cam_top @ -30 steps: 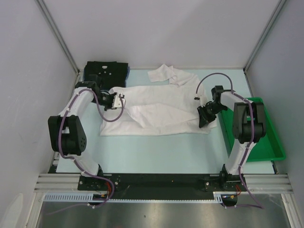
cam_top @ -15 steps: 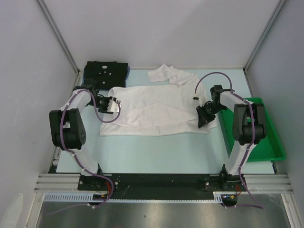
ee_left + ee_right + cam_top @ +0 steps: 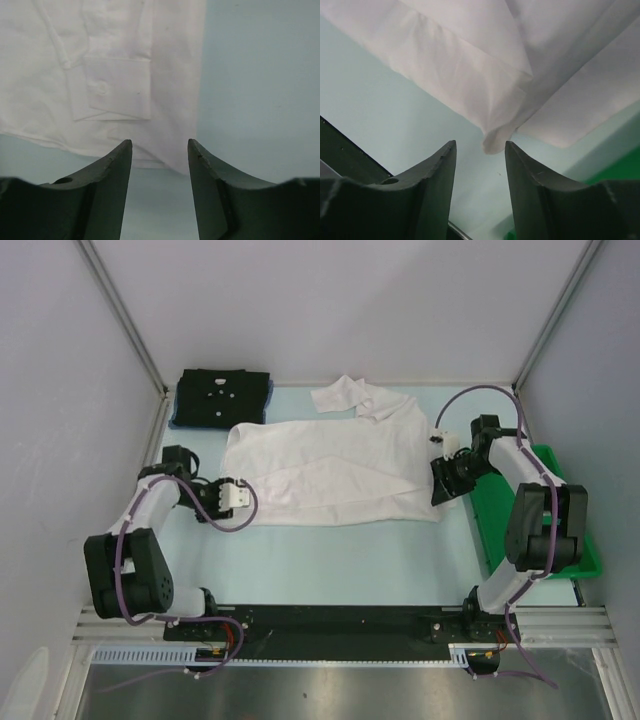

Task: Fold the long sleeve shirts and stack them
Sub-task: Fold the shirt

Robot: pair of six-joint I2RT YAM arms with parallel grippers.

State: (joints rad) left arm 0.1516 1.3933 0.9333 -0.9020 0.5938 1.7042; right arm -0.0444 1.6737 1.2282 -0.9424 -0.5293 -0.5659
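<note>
Left gripper and right gripper: spread, apparently empty, at lower corners of white shirt; risk snagging loose cuff, undoing fold.

Green tray on a pale bench, boxed in by grey walls

The green tray sits at the right edge of the light blue-green bench. Plain grey walls enclose the back and both sides, and a metal rail runs along the near edge.
</note>
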